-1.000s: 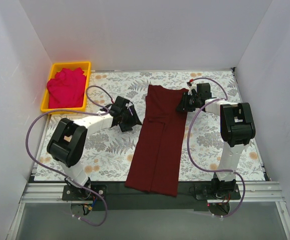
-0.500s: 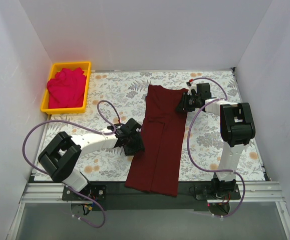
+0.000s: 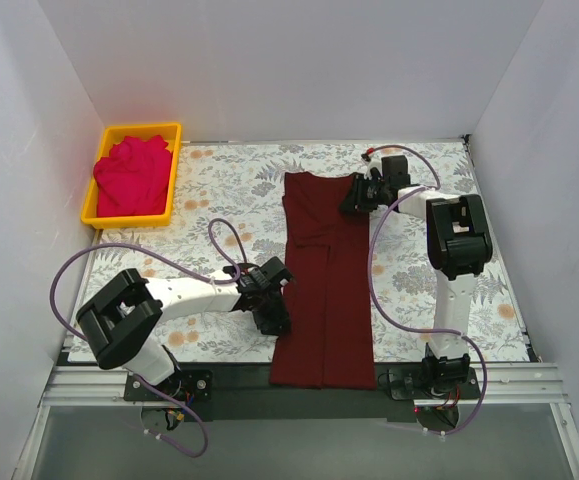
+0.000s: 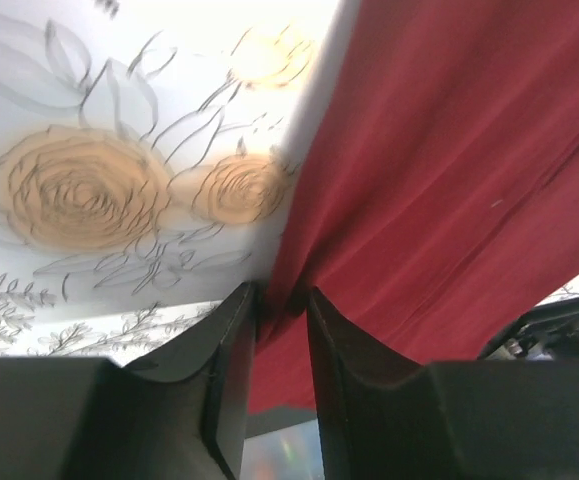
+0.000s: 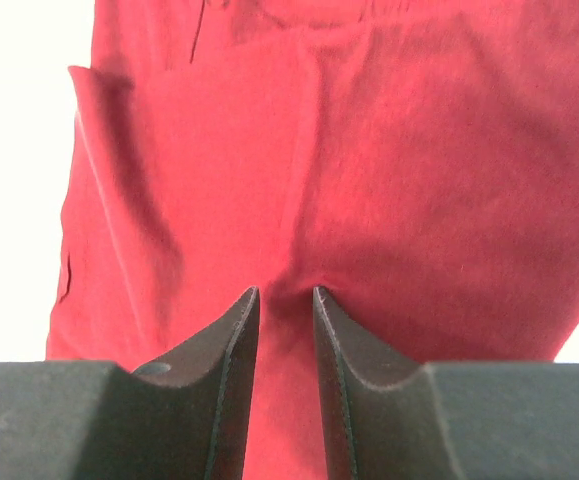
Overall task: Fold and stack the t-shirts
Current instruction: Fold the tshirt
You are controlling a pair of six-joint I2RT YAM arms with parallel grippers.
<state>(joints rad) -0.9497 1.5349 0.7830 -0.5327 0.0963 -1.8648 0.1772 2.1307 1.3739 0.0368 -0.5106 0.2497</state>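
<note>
Pinching the maroon shirt (image 3: 324,290) at two spots, the arms hold it as a long strip running far to near down the middle of the table (image 3: 219,185), with its near end draped over the near edge. The left gripper (image 3: 274,305) sits at the strip's left edge, toward the near end. Its wrist view shows the jaws drawn narrow with that edge bunched between the fingers (image 4: 231,345); the cloth fans out to the right and the flower-printed table is bare to the left. The right gripper (image 3: 355,196) is at the far right corner, jaws likewise narrow. The fabric puckers into the gap between its fingers (image 5: 231,345), so it has a hold too.

Diagonal grips like these probably keep the strip flat and taut, so it can be shifted or squared up without the long folds opening. The sides look already folded in; the far-to-near fold is not yet made. The red shirt (image 3: 131,175) lies crumpled in the bin (image 3: 139,129) at the far left, well apart, not yet folded. An uneven pull could skew the strip.
</note>
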